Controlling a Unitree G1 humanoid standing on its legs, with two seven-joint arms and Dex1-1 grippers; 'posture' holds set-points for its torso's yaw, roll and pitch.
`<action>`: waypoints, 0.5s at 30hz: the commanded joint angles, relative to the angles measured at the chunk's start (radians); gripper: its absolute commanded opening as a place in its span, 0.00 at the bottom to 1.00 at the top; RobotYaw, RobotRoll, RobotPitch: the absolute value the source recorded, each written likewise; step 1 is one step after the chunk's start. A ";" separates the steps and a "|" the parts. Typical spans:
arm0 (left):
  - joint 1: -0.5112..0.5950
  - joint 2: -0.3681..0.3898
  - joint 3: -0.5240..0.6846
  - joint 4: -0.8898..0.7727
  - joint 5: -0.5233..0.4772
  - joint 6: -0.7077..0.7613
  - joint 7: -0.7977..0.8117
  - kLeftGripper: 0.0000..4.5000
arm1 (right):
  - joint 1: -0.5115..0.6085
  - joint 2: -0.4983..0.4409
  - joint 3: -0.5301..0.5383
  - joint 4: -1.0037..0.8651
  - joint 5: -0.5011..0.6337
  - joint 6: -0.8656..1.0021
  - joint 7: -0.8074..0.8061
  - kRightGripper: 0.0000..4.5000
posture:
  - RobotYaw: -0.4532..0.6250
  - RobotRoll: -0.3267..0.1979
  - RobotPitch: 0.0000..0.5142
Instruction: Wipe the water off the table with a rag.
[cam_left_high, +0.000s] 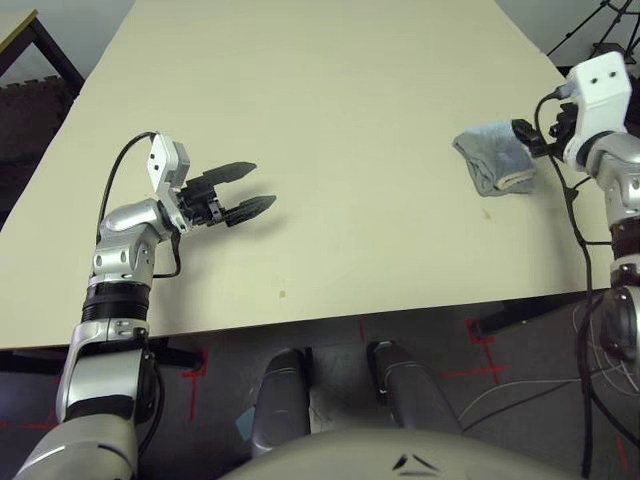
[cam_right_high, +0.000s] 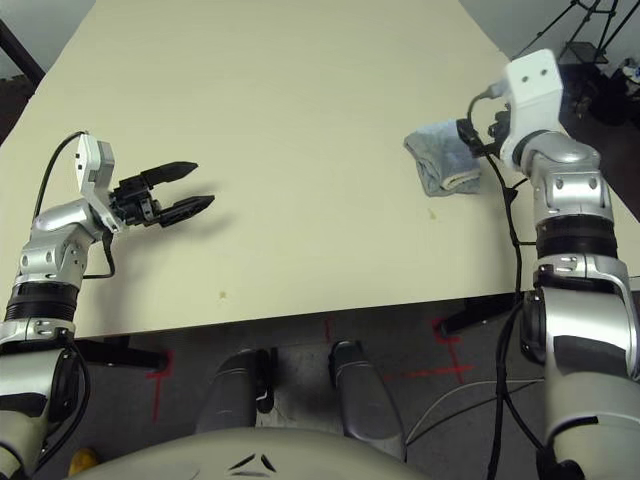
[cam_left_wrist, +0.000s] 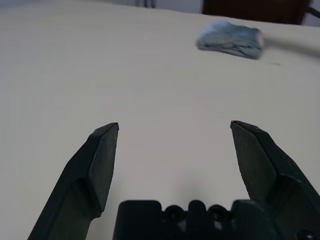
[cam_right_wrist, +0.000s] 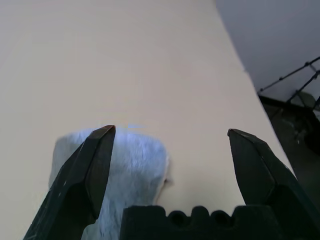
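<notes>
The light blue-grey rag (cam_left_high: 495, 157) lies crumpled on the pale cream table (cam_left_high: 330, 100) near its right edge. My right gripper (cam_left_high: 521, 131) is at the rag's right side with its jaws open. In the right wrist view one finger (cam_right_wrist: 82, 175) stands in front of the rag (cam_right_wrist: 137, 167) and the other finger is off to its side over bare table. My left gripper (cam_left_high: 260, 185) hovers open over the table's left part, far from the rag, with nothing between its fingers (cam_left_wrist: 102, 160). The water is out of view.
A tiny yellowish speck (cam_left_high: 487, 212) sits just in front of the rag, and another small speck (cam_left_high: 283, 294) lies near the front edge. Tripod legs (cam_left_high: 600, 25) stand beyond the table's far right corner. Cables hang by the right arm.
</notes>
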 joint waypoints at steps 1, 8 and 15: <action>-0.008 -0.033 0.065 0.044 0.029 -0.074 0.173 1.00 | 0.046 0.042 -0.057 -0.071 0.068 -0.028 -0.013 1.00 | 0.29 0.62 0.28; -0.014 -0.032 0.150 0.139 0.106 -0.203 0.501 1.00 | 0.084 0.106 -0.089 -0.107 0.122 -0.068 -0.018 1.00 | 0.32 0.62 0.33; -0.021 -0.008 0.186 0.237 0.181 -0.265 0.731 1.00 | 0.083 0.131 -0.104 -0.018 0.147 -0.109 -0.008 1.00 | 0.35 0.62 0.34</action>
